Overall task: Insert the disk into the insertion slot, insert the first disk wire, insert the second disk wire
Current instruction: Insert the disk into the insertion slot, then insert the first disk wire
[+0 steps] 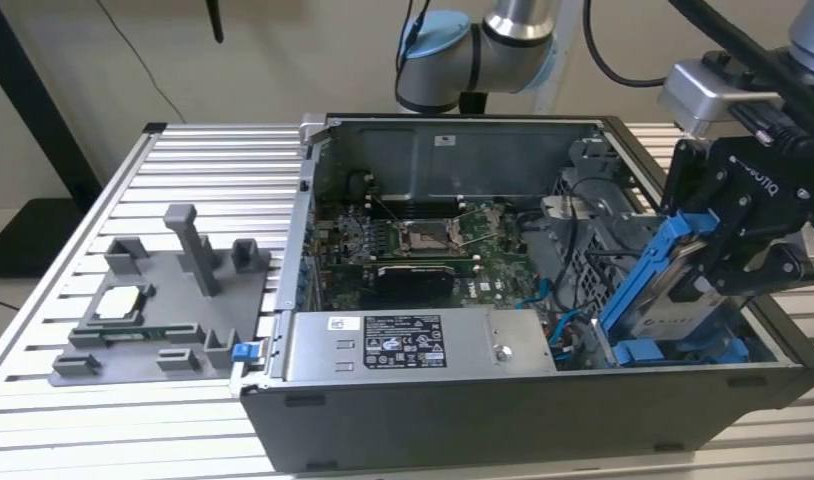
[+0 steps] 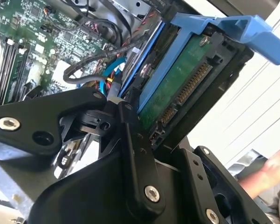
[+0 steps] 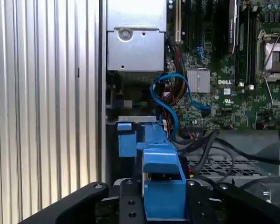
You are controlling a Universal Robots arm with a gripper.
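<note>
The gripper has its fingers pinching the disk, which hangs tilted with its blue carrier frame on top. It is over the open computer case on the slatted bench, at the case's near corner on the exterior view's right. Its lower end is down at the insertion slot; whether the 2 touch I cannot tell. In the second wrist view the disk's connector row looks bare, so I judge all 3 steps unfinished and the seating of the disk in hand.

Done well, this means taking the tilt out until the carrier's 2 long edges line up with the slot walls, then going in straight and slowly. The blue cables loop just beside the slot and could get trapped. A person's hand is near the arm, so unhurried motion seems wise
</note>
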